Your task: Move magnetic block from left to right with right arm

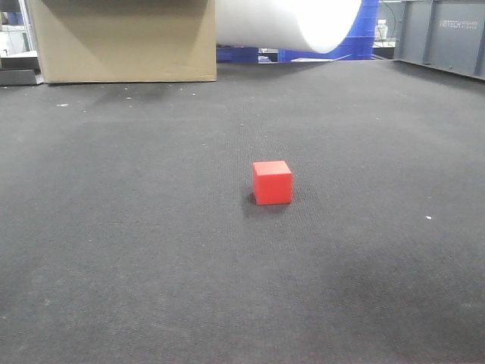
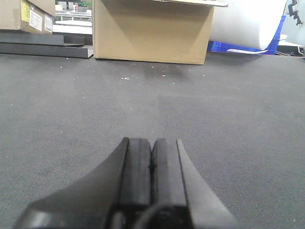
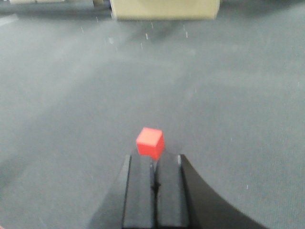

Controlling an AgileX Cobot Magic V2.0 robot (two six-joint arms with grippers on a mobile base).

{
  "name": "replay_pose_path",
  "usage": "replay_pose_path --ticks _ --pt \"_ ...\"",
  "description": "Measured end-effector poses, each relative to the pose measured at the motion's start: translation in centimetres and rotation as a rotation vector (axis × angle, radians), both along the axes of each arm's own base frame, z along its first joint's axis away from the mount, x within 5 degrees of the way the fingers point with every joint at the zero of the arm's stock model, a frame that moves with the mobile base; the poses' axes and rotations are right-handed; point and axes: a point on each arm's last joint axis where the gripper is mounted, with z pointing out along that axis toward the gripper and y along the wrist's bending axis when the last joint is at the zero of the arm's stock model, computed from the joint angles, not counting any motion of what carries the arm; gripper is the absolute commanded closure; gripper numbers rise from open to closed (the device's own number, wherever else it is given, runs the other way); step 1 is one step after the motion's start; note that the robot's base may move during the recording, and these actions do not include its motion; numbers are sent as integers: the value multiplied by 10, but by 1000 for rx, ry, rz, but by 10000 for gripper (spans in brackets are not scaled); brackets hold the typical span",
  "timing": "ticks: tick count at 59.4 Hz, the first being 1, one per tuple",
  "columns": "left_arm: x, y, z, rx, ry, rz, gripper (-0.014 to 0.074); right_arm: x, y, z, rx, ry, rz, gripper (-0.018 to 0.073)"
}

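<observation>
The dark grey carpet fills nearly every view, flat and bare apart from some pale specks. At its far edge stands a big cardboard box, with a white roll lying beside it and blue crates behind.

The red block sits alone on the carpet near the middle of the front view, square on its base, nothing touching it. In the right wrist view it lies just ahead of the right gripper, a touch left of the seam between the pads and turned so that a corner points toward the camera.

Both tools are pressed together — the right one with its pads meeting and holding nothing, the left gripper the same, idle over bare carpet.

The step in hand looks like the approach, so the grasp is not yet made. To do it well the right jaws should spread wide before dropping, since the block sits skewed to them. I would turn the wrist until the pads face two flat sides rather than corners, centre over the block, come straight down, and close gently — a small smooth cube could skid or twist away if one pad lands first
</observation>
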Motion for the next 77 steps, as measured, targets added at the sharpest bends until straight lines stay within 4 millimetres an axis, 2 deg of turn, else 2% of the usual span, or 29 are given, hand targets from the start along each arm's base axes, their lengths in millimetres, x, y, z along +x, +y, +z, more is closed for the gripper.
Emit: replay_pose_path --ticks 42,54,65,77 --pt "0 0 0 0 0 0 712 -2 -1 0 13 -5 0 491" --pt "0 0 0 0 0 0 713 2 -9 -3 -38 -29 -94 491" --pt "0 0 0 0 0 0 713 -1 -26 -22 -43 -89 -266 491" --pt "0 0 0 0 0 0 713 -17 -39 -58 -27 -159 -412 491"
